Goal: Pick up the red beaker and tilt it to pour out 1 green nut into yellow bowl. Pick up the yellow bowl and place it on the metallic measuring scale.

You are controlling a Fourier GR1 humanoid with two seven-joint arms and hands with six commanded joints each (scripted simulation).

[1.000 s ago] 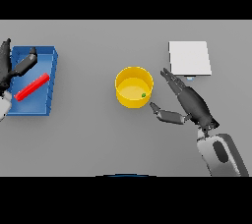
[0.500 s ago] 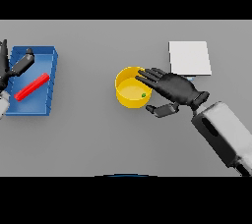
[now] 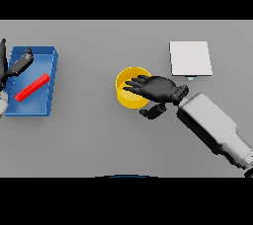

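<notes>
We see the yellow bowl (image 3: 129,96) near the middle of the grey table (image 3: 99,140); the right hand (image 3: 157,89) lies over its right part, with the fingers (image 3: 134,84) stretched quite straight across the opening and the thumb (image 3: 152,112) bent on the near side, just outside the rim; we cannot tell if the thumb touches the wall of the bowl, and the fingers are not curled round it. The green nut does not show, because the hand covers that part of the bowl's inside. The right arm (image 3: 213,129) comes in from the lower right.

Far right of the bowl is the metallic measuring scale (image 3: 190,58), a pale square plate, well apart from the bowl and with nothing on it.

At the left side stands a blue tray (image 3: 51,82); inside it lies the red beaker (image 3: 32,87) on its side, slanted, with one end toward the far right. The left hand (image 3: 16,67) shows at the left edge, over the far left part of the tray; its fingers are relaxed and hold nothing, and they are near the beaker but apart from it.
</notes>
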